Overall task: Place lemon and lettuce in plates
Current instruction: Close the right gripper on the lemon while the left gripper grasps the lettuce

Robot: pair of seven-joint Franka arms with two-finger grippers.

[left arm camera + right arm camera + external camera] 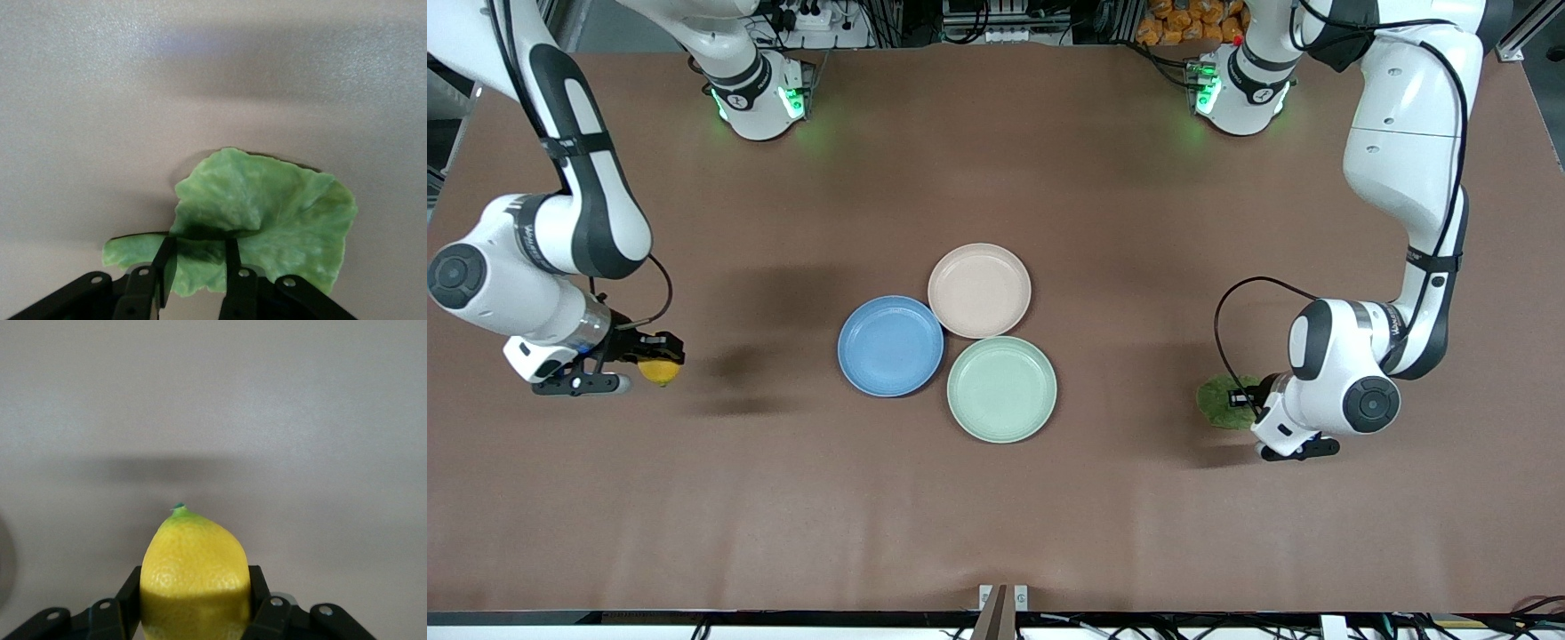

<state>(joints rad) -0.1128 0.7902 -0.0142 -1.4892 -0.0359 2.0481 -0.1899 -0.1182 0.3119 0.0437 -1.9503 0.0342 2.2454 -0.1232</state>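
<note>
My right gripper (654, 363) is shut on the yellow lemon (662, 372) and holds it above the table near the right arm's end; the right wrist view shows the lemon (193, 550) squeezed between the gripper's (193, 590) two fingers. My left gripper (1245, 402) is low over the green lettuce (1221, 400) near the left arm's end. In the left wrist view its fingers (198, 250) are still open around a fold of the leaf (273, 207) at or just above the table. The blue plate (890, 345) and the beige-pink plate (979, 290) sit empty mid-table.
A pale mint-green plate (1001, 388) touches both plates, nearer the front camera. The two arm bases stand along the table's back edge. Brown tabletop lies open between each gripper and the plates.
</note>
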